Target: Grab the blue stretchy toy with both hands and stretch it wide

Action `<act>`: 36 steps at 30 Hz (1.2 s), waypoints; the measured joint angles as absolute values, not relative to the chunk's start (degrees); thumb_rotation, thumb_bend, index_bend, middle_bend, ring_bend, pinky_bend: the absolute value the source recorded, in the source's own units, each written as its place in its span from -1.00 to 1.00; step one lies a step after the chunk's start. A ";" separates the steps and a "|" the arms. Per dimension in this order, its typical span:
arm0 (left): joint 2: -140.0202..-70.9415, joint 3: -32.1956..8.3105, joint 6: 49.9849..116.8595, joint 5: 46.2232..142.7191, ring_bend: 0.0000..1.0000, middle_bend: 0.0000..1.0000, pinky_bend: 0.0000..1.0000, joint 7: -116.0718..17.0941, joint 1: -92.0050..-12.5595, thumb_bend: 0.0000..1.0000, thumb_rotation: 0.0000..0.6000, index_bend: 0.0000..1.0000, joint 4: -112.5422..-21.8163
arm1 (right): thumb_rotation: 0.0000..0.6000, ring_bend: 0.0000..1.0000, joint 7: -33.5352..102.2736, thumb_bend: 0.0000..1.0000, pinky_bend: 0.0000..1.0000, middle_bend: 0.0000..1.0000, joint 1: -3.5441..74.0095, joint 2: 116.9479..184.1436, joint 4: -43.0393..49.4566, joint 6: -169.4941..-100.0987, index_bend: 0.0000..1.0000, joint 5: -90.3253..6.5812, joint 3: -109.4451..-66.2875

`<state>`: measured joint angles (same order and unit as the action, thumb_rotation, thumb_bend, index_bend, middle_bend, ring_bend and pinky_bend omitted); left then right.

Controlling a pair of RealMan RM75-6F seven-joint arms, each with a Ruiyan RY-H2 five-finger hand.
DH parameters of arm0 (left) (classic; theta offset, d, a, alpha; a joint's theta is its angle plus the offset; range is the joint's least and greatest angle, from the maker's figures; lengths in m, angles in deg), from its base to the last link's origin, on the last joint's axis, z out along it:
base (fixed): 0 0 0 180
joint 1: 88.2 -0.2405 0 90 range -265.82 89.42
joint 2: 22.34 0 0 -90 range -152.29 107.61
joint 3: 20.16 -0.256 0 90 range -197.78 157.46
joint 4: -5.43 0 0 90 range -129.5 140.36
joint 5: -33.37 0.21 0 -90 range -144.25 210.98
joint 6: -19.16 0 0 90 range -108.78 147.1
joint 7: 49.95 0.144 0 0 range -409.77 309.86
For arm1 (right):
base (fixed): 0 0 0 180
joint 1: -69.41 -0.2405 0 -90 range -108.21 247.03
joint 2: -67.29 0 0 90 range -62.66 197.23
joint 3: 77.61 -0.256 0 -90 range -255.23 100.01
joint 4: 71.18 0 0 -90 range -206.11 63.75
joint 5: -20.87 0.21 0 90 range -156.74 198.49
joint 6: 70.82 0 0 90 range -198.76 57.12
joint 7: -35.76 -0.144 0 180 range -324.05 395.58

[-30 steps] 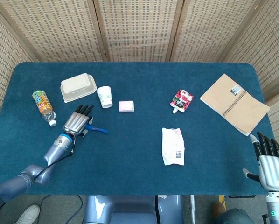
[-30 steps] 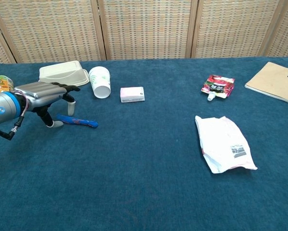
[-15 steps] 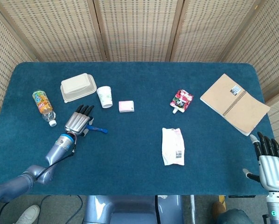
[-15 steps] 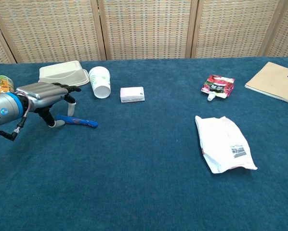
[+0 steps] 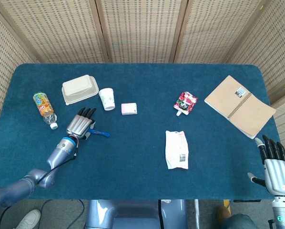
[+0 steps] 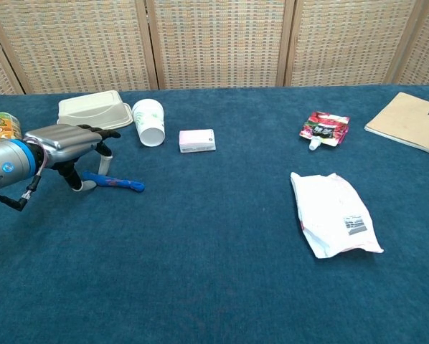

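The blue stretchy toy [image 5: 100,133] [image 6: 118,182] lies flat on the blue tablecloth, left of the middle, a thin blue strip. My left hand [image 5: 80,124] [image 6: 68,139] is palm down over the toy's left end. Its index finger and thumb reach down at either side of the strip; the other fingers stretch forward. No firm grip on the toy shows. My right hand [image 5: 274,165] is held level off the table's near right corner, fingers straight and apart, holding nothing. The chest view does not show it.
Behind the left hand sit a lidded beige food box [image 5: 79,89], a tipped paper cup [image 5: 106,98] and a lying drink bottle [image 5: 44,108]. A small pink box [image 5: 128,109], a red pouch [image 5: 185,102], a white packet [image 5: 177,149] and a spiral notebook [image 5: 239,106] lie further right.
My left hand and forearm have hardly shifted over the toy's end; the toy has barely moved. The right hand has stayed still.
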<state>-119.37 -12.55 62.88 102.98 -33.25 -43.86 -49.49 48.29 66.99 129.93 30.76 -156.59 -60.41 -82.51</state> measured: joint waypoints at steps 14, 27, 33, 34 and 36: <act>-119.56 -12.18 61.99 100.65 -1.00 -1.00 -1.00 -32.72 -43.78 -0.05 1.00 0.37 -49.63 | 1.00 -1.00 47.91 -1.00 -1.00 -1.00 67.13 129.60 31.09 -156.93 -1.00 -60.75 -82.38; -115.41 -10.46 65.36 101.97 -1.00 -1.00 -1.00 -40.52 -45.13 -0.04 1.00 0.57 -56.37 | 1.00 -1.00 45.01 -1.00 -1.00 -1.00 67.16 129.37 31.48 -156.87 -1.00 -61.40 -82.23; -112.73 -9.66 67.95 104.90 -1.00 -1.00 -1.00 -48.73 -46.12 -0.04 1.00 0.58 -62.55 | 1.00 -1.00 45.29 -1.00 -1.00 -1.00 66.69 129.35 31.23 -156.09 -1.00 -61.53 -82.22; -112.48 -9.58 68.30 105.48 -1.00 -1.00 -1.00 -50.10 -46.20 -0.04 1.00 0.58 -63.34 | 1.00 -1.00 44.88 -1.00 -1.00 -1.00 66.52 129.34 31.26 -155.89 -1.00 -61.66 -82.26; -112.30 -9.30 69.39 107.04 -1.00 -1.00 -1.00 -53.55 -46.28 -0.04 1.00 0.58 -64.99 | 1.00 -1.00 43.70 -1.00 -1.00 -1.00 66.01 129.14 31.34 -155.28 -1.00 -62.15 -82.35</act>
<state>-112.30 -9.30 69.39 107.04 -53.55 -46.28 -64.99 43.70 66.01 129.14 31.34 -155.28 -62.15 -82.35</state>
